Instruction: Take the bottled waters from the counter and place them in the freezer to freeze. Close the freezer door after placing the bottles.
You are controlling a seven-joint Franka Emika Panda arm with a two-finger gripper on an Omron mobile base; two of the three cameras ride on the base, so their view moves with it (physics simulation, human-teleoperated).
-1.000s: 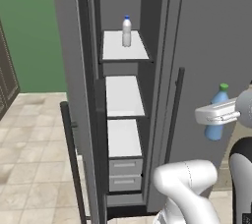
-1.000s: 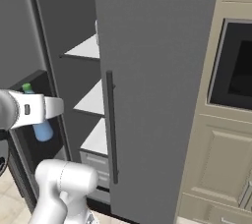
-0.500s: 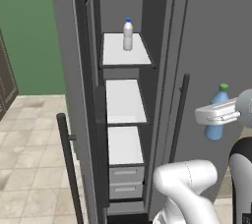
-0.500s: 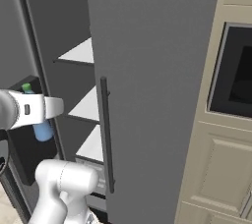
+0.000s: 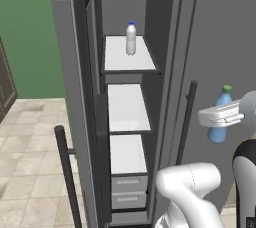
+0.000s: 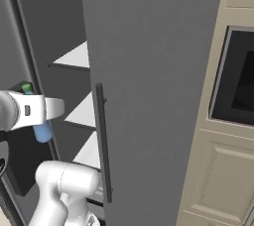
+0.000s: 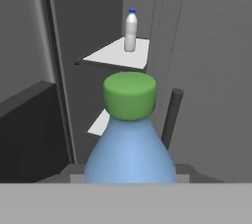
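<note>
- Inside the tall narrow grey freezer (image 5: 127,17), on its top white shelf (image 5: 116,58), a whitish-clear plastic bottle with a blue cap (image 5: 131,37) stands upright.
- At 3 o'clock in the left base view, the pincer (image 5: 220,117) is clenched on a blue-tinted plastic bottle with a green cap (image 5: 221,115), upright, before the plain grey door (image 5: 220,37).
- Hand view: smooth green cap close up, sloping blue shoulders; the shelved bottle at 12 o'clock.
- Right base view: beige panelled cabinet (image 6: 218,170) at 3 o'clock.

One bottle (image 5: 131,37) stands on the top shelf (image 5: 128,57) inside the freezer (image 5: 125,122). The other bottle (image 5: 220,116) is out in front of the shut door (image 5: 220,47), right of the freezer. The freezer door (image 5: 75,112) stands open on the left.
</note>
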